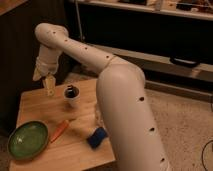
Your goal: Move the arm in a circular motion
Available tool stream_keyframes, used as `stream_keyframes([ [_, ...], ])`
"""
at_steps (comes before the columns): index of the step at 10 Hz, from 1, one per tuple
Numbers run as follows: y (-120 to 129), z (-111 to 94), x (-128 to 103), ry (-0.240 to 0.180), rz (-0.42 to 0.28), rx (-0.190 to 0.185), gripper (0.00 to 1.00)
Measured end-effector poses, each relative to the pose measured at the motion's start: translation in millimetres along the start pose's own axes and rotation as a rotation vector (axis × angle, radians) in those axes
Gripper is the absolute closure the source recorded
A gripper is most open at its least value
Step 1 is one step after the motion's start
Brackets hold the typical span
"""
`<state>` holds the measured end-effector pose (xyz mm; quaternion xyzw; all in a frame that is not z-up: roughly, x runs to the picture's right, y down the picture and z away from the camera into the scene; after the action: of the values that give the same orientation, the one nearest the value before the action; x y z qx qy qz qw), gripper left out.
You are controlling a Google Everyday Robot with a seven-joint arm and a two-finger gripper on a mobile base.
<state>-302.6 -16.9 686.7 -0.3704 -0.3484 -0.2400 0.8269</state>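
Currently arm arcs from lower right up & over desk; claw hangs above desk's back-left part, just left of cup. Claw state: open.

No readable text, labels or numbers from my end. I checked the large white robot arm with small dark holes, the small white cup, the round green bowl and the blue sponge: nothing legible. The narrow beige gripper hangs above the far left part of the light wooden table, near the cup, and carries no markings I can read.
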Motion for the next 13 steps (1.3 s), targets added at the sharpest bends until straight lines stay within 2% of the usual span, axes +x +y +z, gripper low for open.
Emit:
stream_keyframes([
  [2, -0.2, -0.3, 0.0, 0.000, 0.000, 0.001, 0.20],
  [5, -3.5, -14.0, 14.8, 0.043, 0.026, 0.011, 0.20],
  [7, 6.4, -43.2, 55.5, 0.097, 0.080, 0.023, 0.20],
  [10, 32.6, -72.5, 104.9, 0.136, 0.139, 0.032, 0.20],
  [13, 53.1, -83.7, 120.4, 0.163, 0.183, 0.043, 0.20],
])
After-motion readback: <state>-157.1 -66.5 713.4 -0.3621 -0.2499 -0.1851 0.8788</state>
